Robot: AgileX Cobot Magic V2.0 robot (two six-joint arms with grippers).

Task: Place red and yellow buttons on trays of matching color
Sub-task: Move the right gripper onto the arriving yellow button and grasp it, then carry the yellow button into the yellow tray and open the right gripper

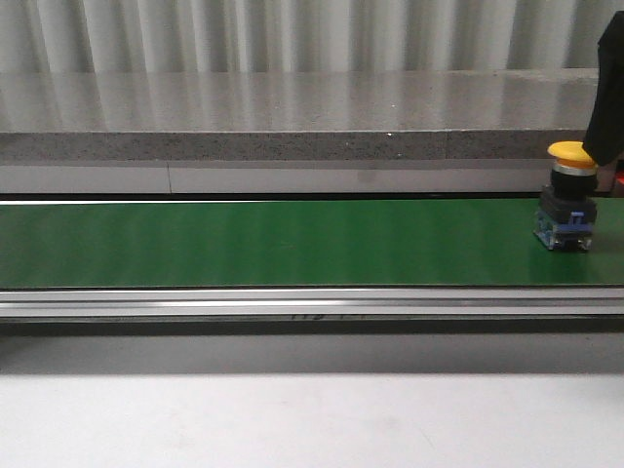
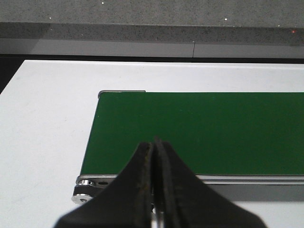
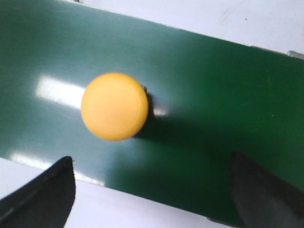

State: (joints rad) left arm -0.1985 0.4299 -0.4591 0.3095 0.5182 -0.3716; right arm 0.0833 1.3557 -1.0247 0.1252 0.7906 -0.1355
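A yellow button (image 1: 571,158) with a black and blue base stands upright on the green belt (image 1: 292,242) at its right end. In the right wrist view its yellow cap (image 3: 114,106) is seen from above. My right gripper (image 3: 152,190) hovers over it, open, nothing between the fingers; a part of that arm (image 1: 609,88) shows at the right edge of the front view. My left gripper (image 2: 154,142) is shut and empty above the belt's left end (image 2: 199,133). Part of a red button shows at the right edge of the front view, and no trays are in view.
The belt has a metal rail (image 1: 312,300) along its front and a roller (image 2: 88,190) at its left end. A white table top (image 1: 292,419) lies in front. A grey stone ledge (image 1: 292,117) runs behind the belt.
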